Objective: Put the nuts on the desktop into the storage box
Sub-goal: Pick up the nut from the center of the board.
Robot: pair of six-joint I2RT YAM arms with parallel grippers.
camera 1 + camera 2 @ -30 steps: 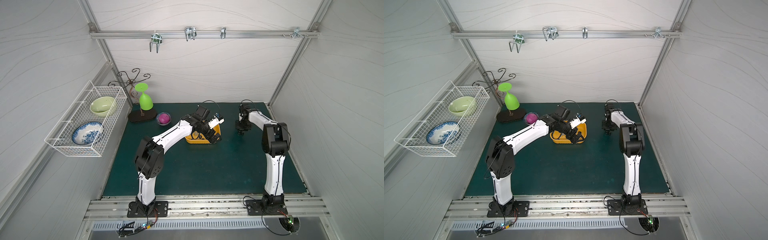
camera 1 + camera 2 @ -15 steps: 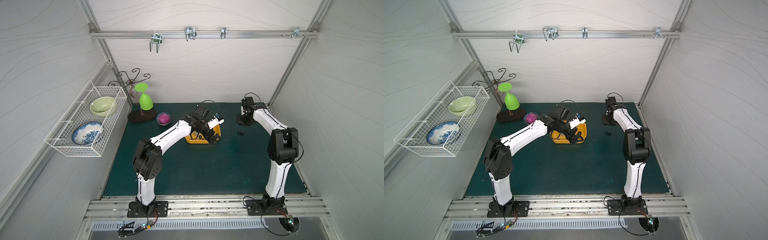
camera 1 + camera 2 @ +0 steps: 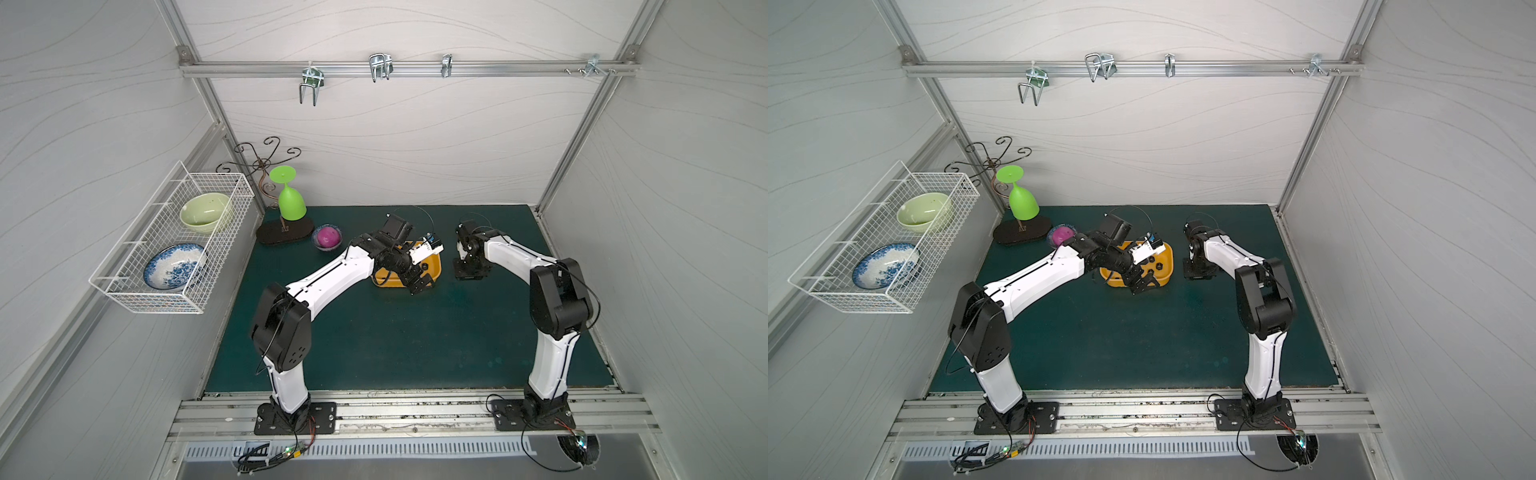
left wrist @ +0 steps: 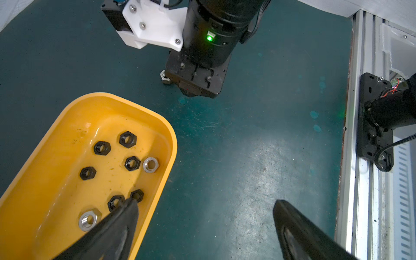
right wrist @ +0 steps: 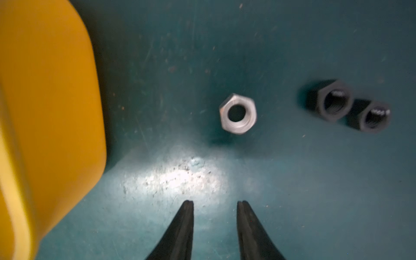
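The yellow storage box (image 3: 435,262) (image 3: 1166,259) stands mid-back on the teal desktop (image 3: 415,340). In the left wrist view, several black nuts (image 4: 127,139) and two silver ones (image 4: 150,164) lie inside the box (image 4: 173,144). My left gripper (image 4: 207,201) is wide open and empty, one finger (image 4: 121,225) over the box's rim and the other over the mat. My right gripper (image 5: 215,201) hangs low beside the box (image 5: 56,90), jaws apart with nothing between them. Just ahead of it on the mat lie a silver nut (image 5: 238,113) (image 4: 165,77) and two touching black nuts (image 5: 334,102).
A small bowl with a pink ball (image 3: 327,237) and a green goblet on a dark stand (image 3: 289,203) sit at the back left. A white wire basket (image 3: 174,245) with bowls hangs on the left wall. An aluminium rail (image 3: 415,409) borders the front.
My right gripper lifted toward the back, uncovering the nuts, then came down again beside the box with its jaws wider apart. The left arm has barely moved.
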